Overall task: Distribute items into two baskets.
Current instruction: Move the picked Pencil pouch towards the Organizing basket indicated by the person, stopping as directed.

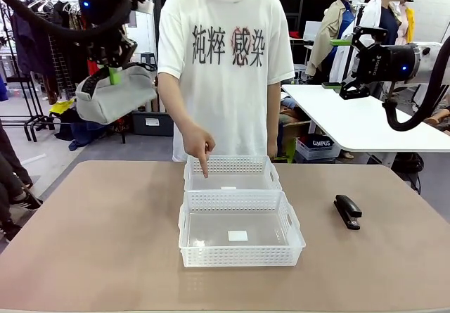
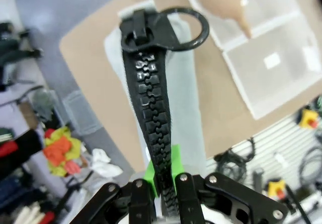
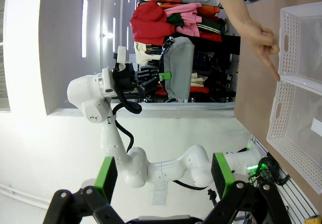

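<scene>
My left gripper (image 1: 114,75) hangs high above the table's left side, shut on the top of the grey pouch (image 1: 116,98). In the left wrist view its green pads (image 2: 173,166) pinch the black zipper (image 2: 151,113) of the pouch (image 2: 188,108). Two white baskets sit mid-table: the near basket (image 1: 240,260) and the far basket (image 1: 232,165). The person's finger (image 1: 203,164) points into the far basket. A black stapler (image 1: 347,211) lies on the table to the right. My right gripper (image 1: 342,63) is raised at the right, open and empty; the same gripper (image 3: 163,173) spreads wide in the right wrist view.
The person stands at the far edge behind the baskets. A white table (image 1: 365,119) stands behind at the right, and clothes racks (image 1: 28,53) at the back left. Bare brown tabletop (image 1: 91,235) lies left of the baskets.
</scene>
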`<state>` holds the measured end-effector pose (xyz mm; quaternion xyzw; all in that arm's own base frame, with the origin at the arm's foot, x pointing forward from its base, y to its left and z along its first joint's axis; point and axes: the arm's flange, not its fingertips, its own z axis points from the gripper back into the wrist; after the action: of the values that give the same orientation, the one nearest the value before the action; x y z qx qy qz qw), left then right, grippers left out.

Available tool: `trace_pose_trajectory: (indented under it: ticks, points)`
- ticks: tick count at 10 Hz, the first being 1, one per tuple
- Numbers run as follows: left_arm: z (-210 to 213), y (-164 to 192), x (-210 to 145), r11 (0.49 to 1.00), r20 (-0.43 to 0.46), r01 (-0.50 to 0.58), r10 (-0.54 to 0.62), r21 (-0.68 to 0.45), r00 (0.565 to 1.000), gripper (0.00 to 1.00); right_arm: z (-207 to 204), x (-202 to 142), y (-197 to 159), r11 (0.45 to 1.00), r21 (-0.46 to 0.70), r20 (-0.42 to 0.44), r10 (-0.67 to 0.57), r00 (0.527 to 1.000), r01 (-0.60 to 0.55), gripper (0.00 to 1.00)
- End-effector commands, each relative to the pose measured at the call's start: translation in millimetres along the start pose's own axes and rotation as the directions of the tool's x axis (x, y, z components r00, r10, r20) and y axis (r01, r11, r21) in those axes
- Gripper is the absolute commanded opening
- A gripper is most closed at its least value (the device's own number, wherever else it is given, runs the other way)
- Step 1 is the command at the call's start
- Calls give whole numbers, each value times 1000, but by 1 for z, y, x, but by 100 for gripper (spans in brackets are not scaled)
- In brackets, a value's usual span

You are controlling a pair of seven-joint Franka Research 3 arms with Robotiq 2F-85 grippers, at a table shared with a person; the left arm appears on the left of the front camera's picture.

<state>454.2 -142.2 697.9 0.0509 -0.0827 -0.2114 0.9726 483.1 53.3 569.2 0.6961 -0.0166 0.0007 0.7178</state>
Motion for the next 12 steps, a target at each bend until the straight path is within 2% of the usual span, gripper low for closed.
trace_pose_trajectory:
  ticks: [1, 3, 5, 7, 9, 12]
  points:
    - [-3, -15, 6, 984, -8, 176, -176, 8, 984, 0, 1, 0, 2, 1000, -1, 2, 3, 1000, -3, 100]
    - [-10, -38, 12, 935, 13, 350, -350, -49, 937, 0, 1, 0, 2, 1000, -1, 2, 3, 1000, -3, 100]
    - [-20, -65, 20, 866, 31, 498, -497, -51, 867, 0, 1, 0, 2, 1000, -1, 2, 3, 1000, -3, 100]
    - [-22, -94, 27, 801, 67, 595, -592, -63, 803, 0, 1, 0, 2, 1000, -1, 2, 3, 1000, -3, 100]
    - [-31, -125, 30, 720, 97, 692, -686, -52, 721, 0, 1, 0, 2, 1000, -1, 2, 3, 1000, -3, 100]
    - [-45, -159, 34, 657, 117, 753, -745, -47, 657, 0, 1, 0, 2, 1000, -1, 2, 3, 1000, -3, 100]
